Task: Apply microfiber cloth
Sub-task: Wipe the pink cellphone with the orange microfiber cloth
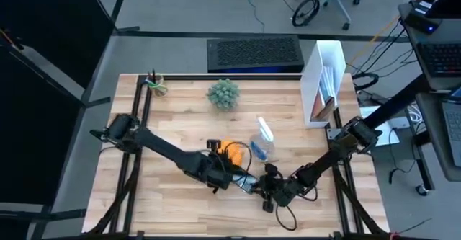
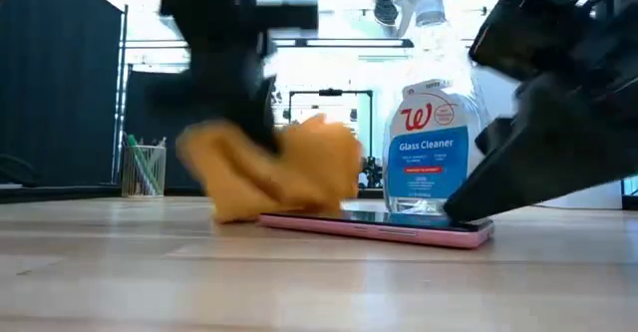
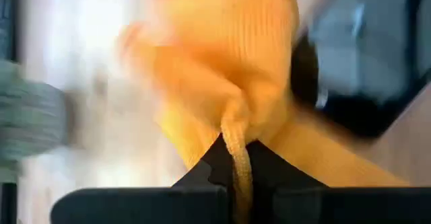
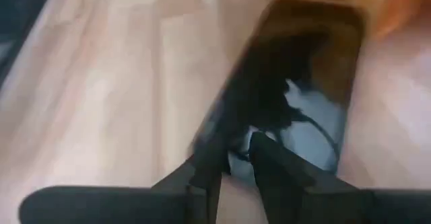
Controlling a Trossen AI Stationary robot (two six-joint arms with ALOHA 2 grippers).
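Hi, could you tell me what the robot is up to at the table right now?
The left hand is shut on the orange microfiber cloth, holding it over one end of the smartphone lying flat on the table. The right hand presses on the phone's other end. A glass cleaner bottle stands just behind.

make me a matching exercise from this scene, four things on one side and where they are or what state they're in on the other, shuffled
Things:
1. microfiber cloth
2. smartphone
3. glass cleaner bottle
4. pen cup

Places or states:
A. standing upright behind the phone
B. lying flat on the table, right gripper pressing on one end
C. far back by the table's left corner
D. bunched in the left gripper, on the phone's other end

Pairs: 1-D, 2-B, 3-A, 4-C
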